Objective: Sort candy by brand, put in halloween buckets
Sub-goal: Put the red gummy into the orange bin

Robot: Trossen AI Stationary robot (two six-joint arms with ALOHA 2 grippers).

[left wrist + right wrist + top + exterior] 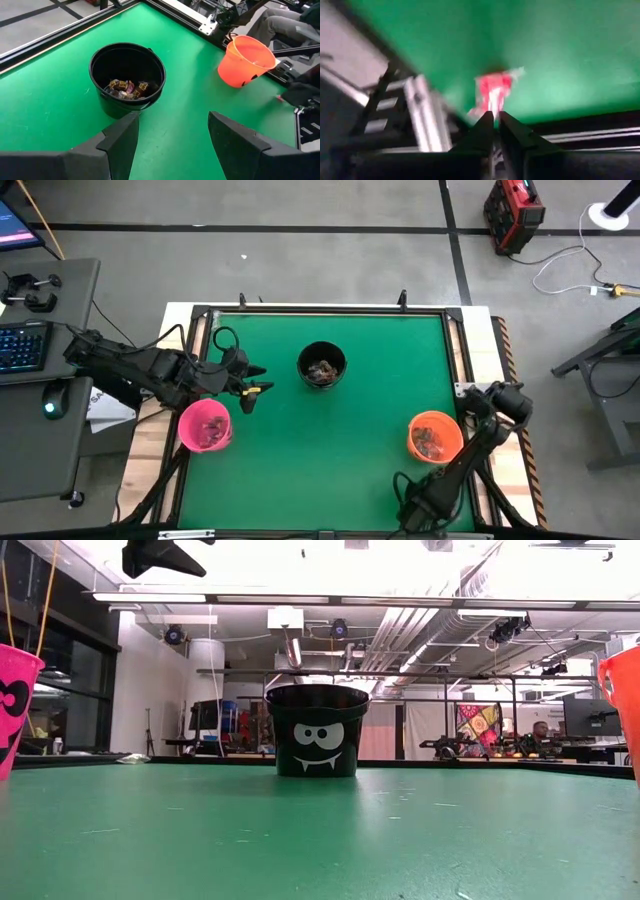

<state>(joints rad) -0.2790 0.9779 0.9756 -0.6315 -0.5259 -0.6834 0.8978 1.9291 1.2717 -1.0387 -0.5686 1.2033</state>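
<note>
On the left of the green felt-covered table the left gripper hangs just beside the small round pink plastic bucket, its two dark fingers spread wide with nothing between them. That pink pail holds wrapped sweets, though their colours are too small to tell. In the middle, near the far edge, stands the small round black plastic bucket; on the right, near the table's edge, the small round orange plastic bucket, with dark wrapped pieces inside. On its near side, low by the table's near edge, is the right gripper, nearly closed, with a crinkly red-wrapped candy on the felt just ahead of it. Judging by the nearly bare felt and three filled pails, the sorting looks nearly done, with this red piece perhaps the last to be dropped. The right wrist view shows that red sweet just past the fingertips; the high view cannot resolve it. The left wrist view shows brownish wrappers in the black pail, while the low view shows its painted face.
</note>
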